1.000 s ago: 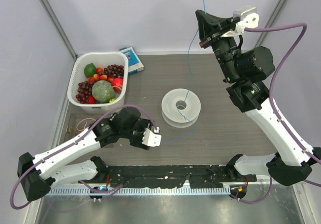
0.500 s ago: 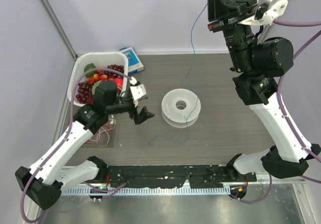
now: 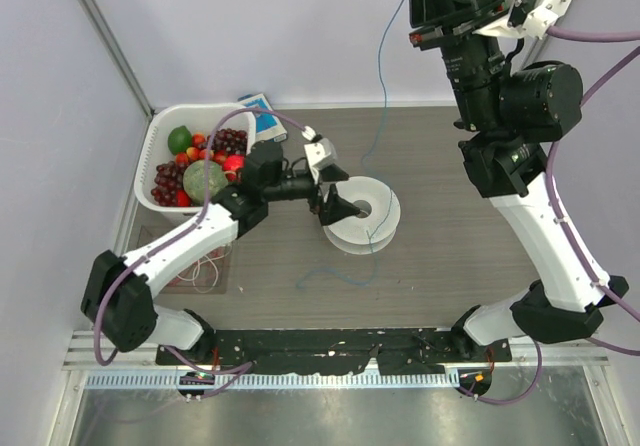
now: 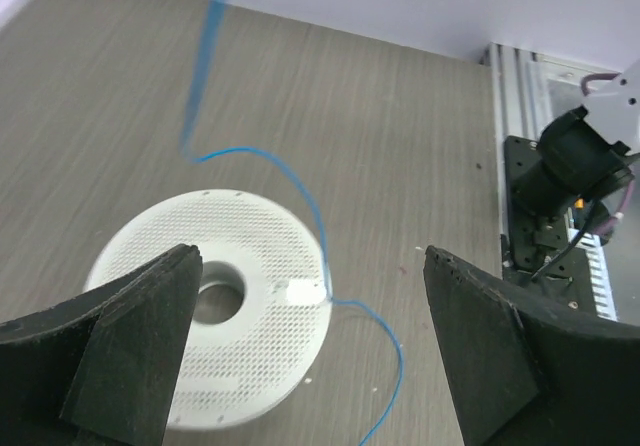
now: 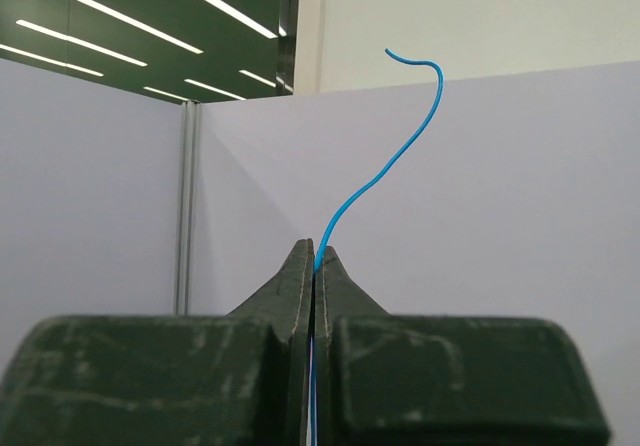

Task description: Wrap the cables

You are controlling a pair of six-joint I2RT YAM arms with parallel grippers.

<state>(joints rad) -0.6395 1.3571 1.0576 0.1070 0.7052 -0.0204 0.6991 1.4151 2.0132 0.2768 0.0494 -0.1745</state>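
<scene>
A hair-thin blue cable (image 3: pixel 380 96) hangs from my right gripper (image 3: pixel 418 11), held high over the table's far side. It runs down to a white perforated spool (image 3: pixel 372 228), and its tail curls on the table in front. In the right wrist view the right gripper (image 5: pixel 316 261) is shut on the blue cable (image 5: pixel 375 186), whose end sticks up past the tips. My left gripper (image 3: pixel 335 206) hovers open at the spool's left edge. In the left wrist view the spool (image 4: pixel 215 326) and the blue cable (image 4: pixel 300 186) lie below the open left gripper (image 4: pixel 315 296). Thin white and red cables (image 3: pixel 207 263) lie looped at the left.
A white basket (image 3: pixel 150 151) of fruit stands at the back left, with a blue-and-white box (image 3: pixel 262 116) behind it. A black rail (image 3: pixel 330 351) runs along the near edge. The right arm's base (image 4: pixel 565 166) shows beyond the spool in the left wrist view.
The left arm has swung from the table's front up to the spool, and its gripper has opened wide. The right gripper has risen, pulling the blue cable higher.
</scene>
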